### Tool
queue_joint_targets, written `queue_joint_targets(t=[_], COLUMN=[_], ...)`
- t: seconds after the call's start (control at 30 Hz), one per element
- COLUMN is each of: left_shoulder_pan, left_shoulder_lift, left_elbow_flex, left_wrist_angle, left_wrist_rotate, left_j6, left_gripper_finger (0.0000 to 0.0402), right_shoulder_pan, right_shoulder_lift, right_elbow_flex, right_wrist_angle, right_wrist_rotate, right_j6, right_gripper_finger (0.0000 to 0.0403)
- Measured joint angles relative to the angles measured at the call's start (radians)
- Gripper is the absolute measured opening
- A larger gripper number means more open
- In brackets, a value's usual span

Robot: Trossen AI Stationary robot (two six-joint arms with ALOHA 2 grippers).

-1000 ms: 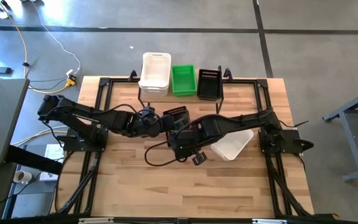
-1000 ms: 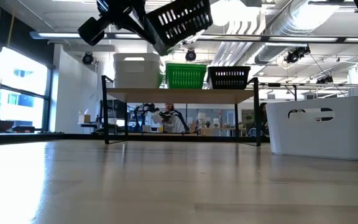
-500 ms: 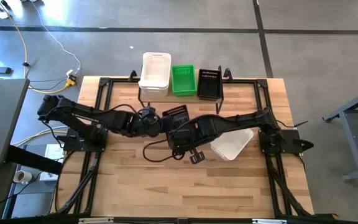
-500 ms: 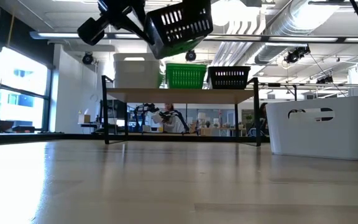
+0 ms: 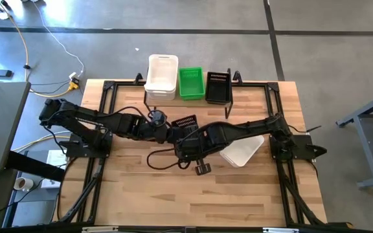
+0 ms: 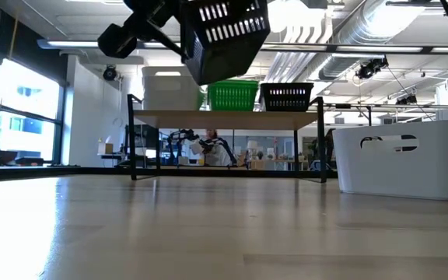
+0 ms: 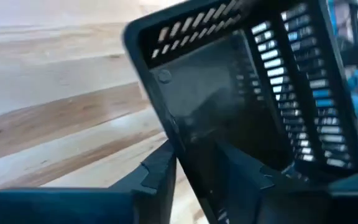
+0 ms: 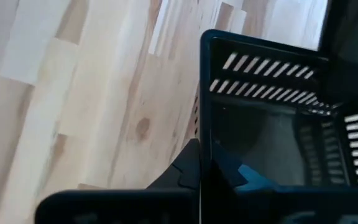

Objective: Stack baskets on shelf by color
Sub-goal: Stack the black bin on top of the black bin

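Observation:
A black mesh-sided basket [image 5: 185, 122] hangs tilted above the table's middle, between my two grippers, and shows high in the low view [image 6: 225, 33]. My right gripper [image 5: 188, 134] comes from the right and is shut on it. My left gripper [image 5: 168, 131] is at the basket's left end, open, with one finger on either side of a wall [image 7: 174, 134]. The shelf [image 5: 186, 97] at the far edge carries stacked white baskets [image 5: 162, 74], a green basket [image 5: 191, 83] and a black basket [image 5: 217, 87], each resting on its bottom. My left gripper has one finger [image 7: 160, 173] outside the basket's wall and one [image 7: 244, 168] inside it; whether either touches the wall, I cannot tell. My right gripper pinches a wall's rim [image 8: 205, 140] below a corner, one finger [image 8: 185, 169] outside and one inside. The basket is lifted clear of the table and tilted.
A white basket [image 5: 241, 149] lies on the table to the right of the grippers and stands large at the right in the low view [image 6: 401, 158]. Bare wood lies along the table's near half [image 5: 193, 194]. A cable [image 5: 164, 162] loops under the arms.
My right gripper has shut on the black basket's wall, and my left gripper has opened around the wall it held. The basket has stayed in the air and turned toward level, so that its dark underside now faces mostly down.

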Motion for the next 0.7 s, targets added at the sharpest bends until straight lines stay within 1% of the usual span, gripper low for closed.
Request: queue_joint_targets(t=[0.13,0.23,0.47,0.57,0.7], left_shoulder_pan=[0.013,0.021,0.027,0.027,0.030], left_shoulder_lift=[0.000,0.000,-0.001,-0.021,-0.053], left_elbow_flex=[0.000,0.000,0.000,-0.001,-0.001], left_wrist_angle=[0.000,-0.002,-0.003,-0.006,-0.008], left_wrist_rotate=[0.040,0.056,0.070,0.068,0.063], left_j6=[0.103,0.172,0.313,0.370,0.432], left_gripper_finger=[0.0125,0.0134,0.0129,0.0127,0.0127], right_shoulder_pan=[0.005,0.014,0.054,0.067,0.079], right_shoulder_lift=[0.000,0.000,0.000,0.000,0.000], right_elbow_flex=[0.000,0.000,0.000,0.000,0.000], right_wrist_angle=[-0.021,-0.053,-0.113,-0.139,-0.175], right_wrist_rotate=[-0.005,-0.004,-0.004,-0.003,0.038], right_j6=[0.084,0.163,0.309,0.359,0.422], right_gripper_finger=[0.0000,0.0000,0.0000,0.0000,0.0000])
